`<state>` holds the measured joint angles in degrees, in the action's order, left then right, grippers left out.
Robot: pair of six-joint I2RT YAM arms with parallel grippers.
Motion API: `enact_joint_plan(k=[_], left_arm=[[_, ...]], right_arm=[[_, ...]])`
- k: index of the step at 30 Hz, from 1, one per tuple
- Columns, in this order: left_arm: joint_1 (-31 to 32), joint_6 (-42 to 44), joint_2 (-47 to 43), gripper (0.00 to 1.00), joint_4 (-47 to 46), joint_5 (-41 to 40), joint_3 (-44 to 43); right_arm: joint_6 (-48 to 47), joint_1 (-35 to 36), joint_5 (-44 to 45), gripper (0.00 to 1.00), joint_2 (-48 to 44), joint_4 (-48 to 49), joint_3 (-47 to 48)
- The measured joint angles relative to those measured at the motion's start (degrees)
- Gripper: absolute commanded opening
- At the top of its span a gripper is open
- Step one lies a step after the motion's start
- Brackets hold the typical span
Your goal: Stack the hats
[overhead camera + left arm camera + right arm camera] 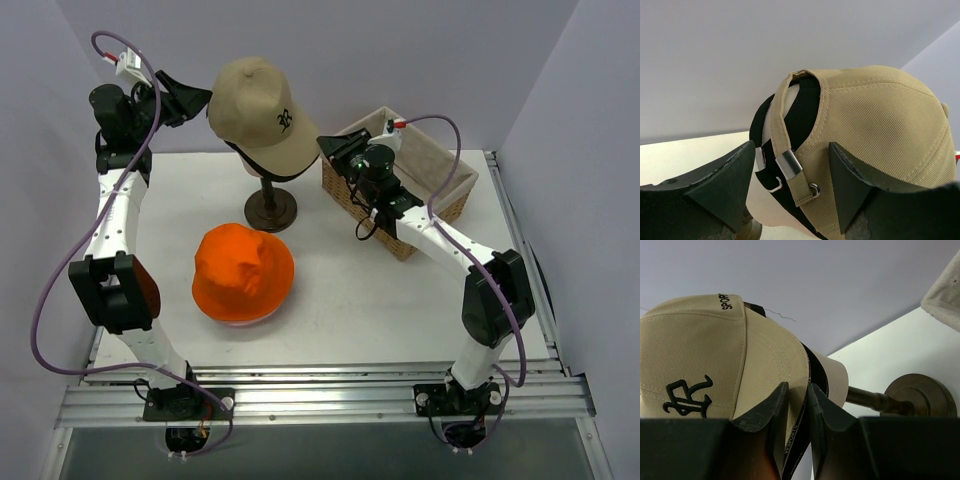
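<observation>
The tan baseball cap [258, 105] [880, 125] [695, 350] sits on top of a black cap [800, 115] [817, 371] on the cream mannequin head [771, 122] [836, 376]. My right gripper [333, 150] [797, 387] is shut on the tan cap's brim, and a black edge with lettering is pinched there too. My left gripper [200, 97] [790, 147] stands open just behind the caps' back straps, touching nothing. The orange bucket hat [243, 272] lies on the table in front of the stand, with a pale rim showing under its near edge.
The mannequin's dark round stand [271, 208] [920, 395] is at the back middle of the table. A woven wicker basket [440, 205] sits at the back right, under my right arm. Grey walls close in behind and on both sides.
</observation>
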<state>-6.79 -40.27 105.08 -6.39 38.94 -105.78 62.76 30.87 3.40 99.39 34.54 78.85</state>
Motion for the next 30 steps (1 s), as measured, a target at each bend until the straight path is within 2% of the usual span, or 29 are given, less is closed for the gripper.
enact_joint_plan(k=[5, 15, 30], left_arm=[[-0.1, 0.7, 0.0, 0.69, 0.6, -1.4, 0.0], [-0.2, 2.2, 0.6, 0.69, 1.9, -2.7, -0.6], [-0.1, 3.0, 4.5, 0.69, 3.0, -3.9, -3.5]], right_arm=[[-0.5, 1.0, 0.7, 0.14, -0.4, -0.1, -0.1], [-0.6, 1.4, 1.3, 0.0, -0.9, 0.0, -0.7], [-0.6, 1.5, 1.3, 0.0, -1.4, 1.7, -2.0]])
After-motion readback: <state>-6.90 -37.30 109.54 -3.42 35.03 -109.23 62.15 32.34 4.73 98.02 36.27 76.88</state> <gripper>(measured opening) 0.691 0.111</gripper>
